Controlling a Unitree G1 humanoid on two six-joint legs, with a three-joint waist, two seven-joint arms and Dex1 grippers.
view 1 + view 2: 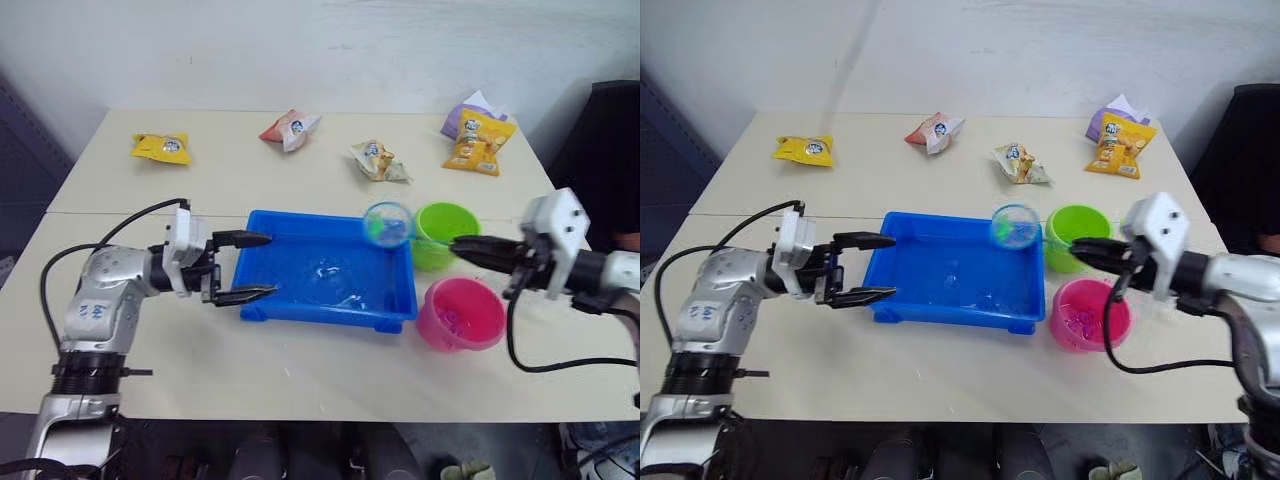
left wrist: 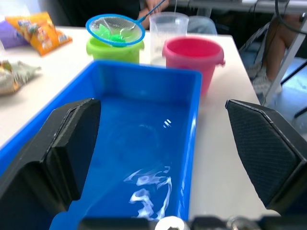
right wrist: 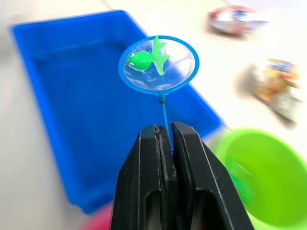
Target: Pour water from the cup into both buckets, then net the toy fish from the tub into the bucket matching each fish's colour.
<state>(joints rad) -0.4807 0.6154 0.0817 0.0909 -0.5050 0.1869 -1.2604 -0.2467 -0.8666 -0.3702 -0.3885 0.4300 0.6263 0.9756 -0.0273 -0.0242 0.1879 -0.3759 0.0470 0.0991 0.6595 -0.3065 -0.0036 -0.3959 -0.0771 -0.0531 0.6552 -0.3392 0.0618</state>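
The blue tub [image 1: 320,310] lies mid-table holding water. My right gripper [image 3: 164,132] is shut on the thin handle of the net [image 1: 388,223]. The net's light blue hoop hangs over the tub's far right corner, right beside the green bucket [image 1: 447,232]. A green toy fish [image 3: 144,60] lies in the mesh. The pink bucket [image 1: 462,312] stands in front of the green one, just right of the tub. The clear cup [image 2: 168,36] stands behind the two buckets in the left wrist view. My left gripper [image 1: 255,266] is open at the tub's left end, holding nothing.
Snack packets lie along the table's far side: a yellow one [image 1: 162,148], a red and white one [image 1: 290,128], a pale one [image 1: 378,160] and an orange and purple pile [image 1: 478,135]. A dark chair [image 1: 600,140] stands at the right.
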